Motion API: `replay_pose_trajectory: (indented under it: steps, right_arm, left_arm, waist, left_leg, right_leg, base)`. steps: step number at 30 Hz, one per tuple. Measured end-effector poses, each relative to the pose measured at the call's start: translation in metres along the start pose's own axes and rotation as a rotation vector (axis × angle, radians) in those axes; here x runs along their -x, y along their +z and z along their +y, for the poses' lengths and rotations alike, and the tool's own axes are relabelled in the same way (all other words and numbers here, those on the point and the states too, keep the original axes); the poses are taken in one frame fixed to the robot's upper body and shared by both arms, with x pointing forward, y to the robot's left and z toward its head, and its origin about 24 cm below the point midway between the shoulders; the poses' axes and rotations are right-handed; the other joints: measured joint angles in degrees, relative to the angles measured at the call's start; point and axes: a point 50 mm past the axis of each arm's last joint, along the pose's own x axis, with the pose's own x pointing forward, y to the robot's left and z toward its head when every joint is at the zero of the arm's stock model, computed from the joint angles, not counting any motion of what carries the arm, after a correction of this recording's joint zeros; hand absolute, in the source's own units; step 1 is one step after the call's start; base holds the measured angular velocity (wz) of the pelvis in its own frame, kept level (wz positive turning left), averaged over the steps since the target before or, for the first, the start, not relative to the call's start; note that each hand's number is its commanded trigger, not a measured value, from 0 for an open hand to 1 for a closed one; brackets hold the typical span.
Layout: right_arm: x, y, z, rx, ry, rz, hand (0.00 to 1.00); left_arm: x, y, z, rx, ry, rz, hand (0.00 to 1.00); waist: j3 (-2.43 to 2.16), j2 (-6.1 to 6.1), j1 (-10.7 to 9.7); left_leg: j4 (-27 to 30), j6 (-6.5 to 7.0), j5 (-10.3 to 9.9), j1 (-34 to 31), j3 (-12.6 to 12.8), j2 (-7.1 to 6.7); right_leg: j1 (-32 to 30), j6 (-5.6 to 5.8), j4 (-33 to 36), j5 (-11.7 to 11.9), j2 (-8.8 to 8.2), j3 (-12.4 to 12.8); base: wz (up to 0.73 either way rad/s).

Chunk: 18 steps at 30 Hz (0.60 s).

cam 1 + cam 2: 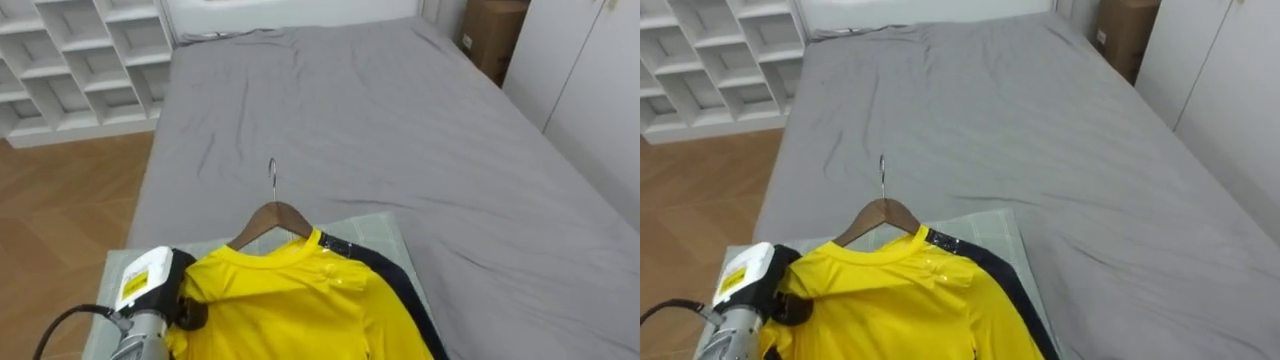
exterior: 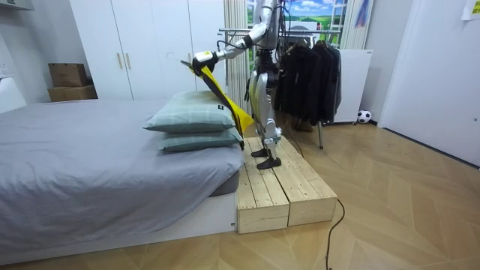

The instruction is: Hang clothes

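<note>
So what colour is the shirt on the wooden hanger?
The shirt is bright yellow, best seen in the left eye view.

The shirt (image 1: 300, 305) on its hanger (image 1: 272, 222) sits lower centre over a pillow (image 1: 375, 232), with the bed (image 1: 380, 120) behind and shelves (image 1: 80, 60) upper left.

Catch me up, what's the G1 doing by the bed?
The robot stands on wooden pallets beside the bed. Its left hand grips a yellow shirt on a wooden hanger, held out over the pillows. The clothes rack with dark clothes is behind it, and the shirt is not yet hung there.
</note>
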Motion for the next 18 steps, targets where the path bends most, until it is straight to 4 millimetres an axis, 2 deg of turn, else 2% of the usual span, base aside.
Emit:
replay_pose_trajectory:
  steps: [4,18]
  right_arm:
    - [0.001,-0.006,-0.002,-0.024,0.005,0.014,0.00]
    - [0.003,-0.020,-0.003,-0.054,0.005,0.033,0.00]
  left_arm:
    - [0.006,0.005,0.004,0.018,0.042,-0.039,1.00]
    - [0.016,0.023,0.022,0.060,0.144,-0.141,1.00]
  waist:
    - [0.08,0.09,1.2]
    - [0.53,-0.41,1.0]
  left_leg:
    - [-0.5,-0.18,0.1,1.2,-0.2,-0.04]
    - [-1.8,-0.20,0.1,3.9,-0.6,-0.37]
  right_leg:
    - [1.1,-0.02,-0.3,0.0,0.06,0.0]
    - [4.1,0.00,-2.0,0.0,0.09,-0.1]
  base:
    - [0.01]
    - [0.01]
